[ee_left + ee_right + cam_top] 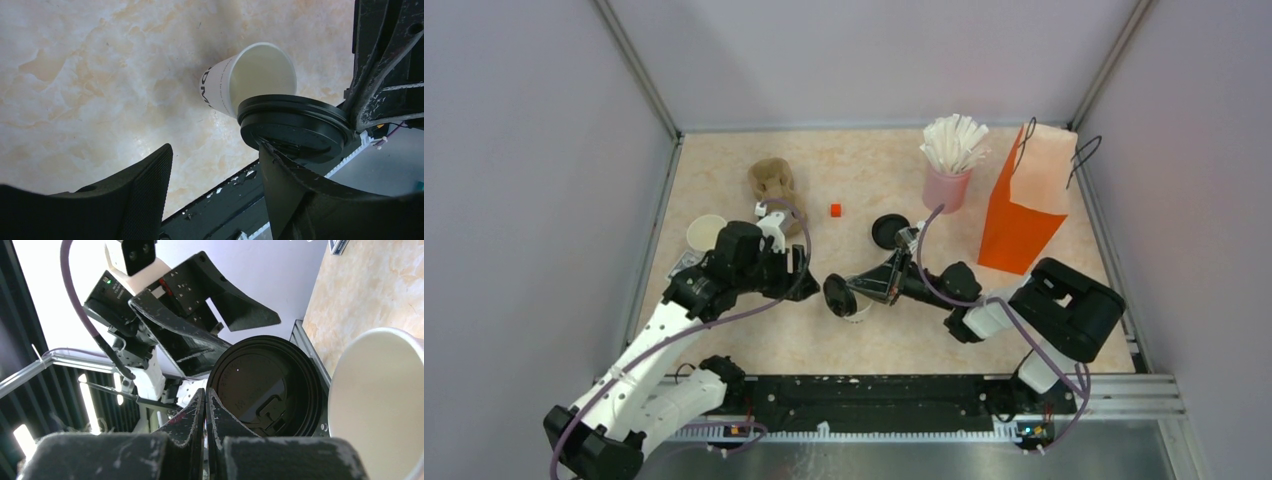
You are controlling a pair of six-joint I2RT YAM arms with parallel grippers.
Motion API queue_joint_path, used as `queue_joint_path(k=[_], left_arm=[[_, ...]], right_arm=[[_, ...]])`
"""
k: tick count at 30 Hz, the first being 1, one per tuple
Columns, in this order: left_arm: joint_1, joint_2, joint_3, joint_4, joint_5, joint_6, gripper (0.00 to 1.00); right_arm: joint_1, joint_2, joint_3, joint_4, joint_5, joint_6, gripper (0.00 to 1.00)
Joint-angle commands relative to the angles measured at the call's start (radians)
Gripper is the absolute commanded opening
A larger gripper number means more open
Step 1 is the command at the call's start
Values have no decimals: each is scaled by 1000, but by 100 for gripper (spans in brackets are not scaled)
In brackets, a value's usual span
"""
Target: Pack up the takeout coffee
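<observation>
The takeout coffee's paper cup (860, 312) stands near the table's middle, its mouth uncovered; in the left wrist view the cup (235, 82) is white with dark lettering. A round black lid (839, 295) is tilted over the cup's near rim, and my right gripper (854, 288) is shut on its edge. In the right wrist view the right gripper (205, 395) has its fingers pressed together beside the lid (265, 385), with the cup (375, 405) to the right. My left gripper (809, 268) is open just left of the lid. In its own view the left gripper (215, 170) holds nothing, and the lid (292, 125) lies against its right finger.
An orange paper bag (1024, 205) stands at the back right beside a pink cup of white straws (949, 175). A second black lid (889, 231) lies behind the right gripper. A cream cup (706, 232), a brown lump (772, 181) and a small red cube (835, 210) sit at the left and middle.
</observation>
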Motion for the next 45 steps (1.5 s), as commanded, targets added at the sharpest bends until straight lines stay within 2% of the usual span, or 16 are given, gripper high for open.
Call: queue_joint_path(k=[1,5,11,18,20,28,33,38,45], left_arm=[[6,-5,-57,93,72,-18,69],[5,8,-75,121,98,-25,68],[5,28,-125,221,159,-57,68],[6,57,-140,247,152,-64,68],[5,61,-137,244,140,-57,68],[5,86,-125,217,117,-23,68],[5,92,-120,200,94,-3,69],[5,105,-124,213,103,0,70],[5,137,-126,228,139,1,70]], right_arm=[[-25,44,-14,136,-2,9,0],[-49,92,-30,212,-7,38,0],[-68,131,-42,237,-7,33,0],[-95,148,-59,256,-32,26,0],[-102,140,-66,252,-34,20,7],[-115,105,-77,186,-44,-19,14],[-128,45,-86,87,-47,-63,15],[-129,-38,-62,-127,-50,-144,16],[-131,-116,-44,-333,-23,-235,16]])
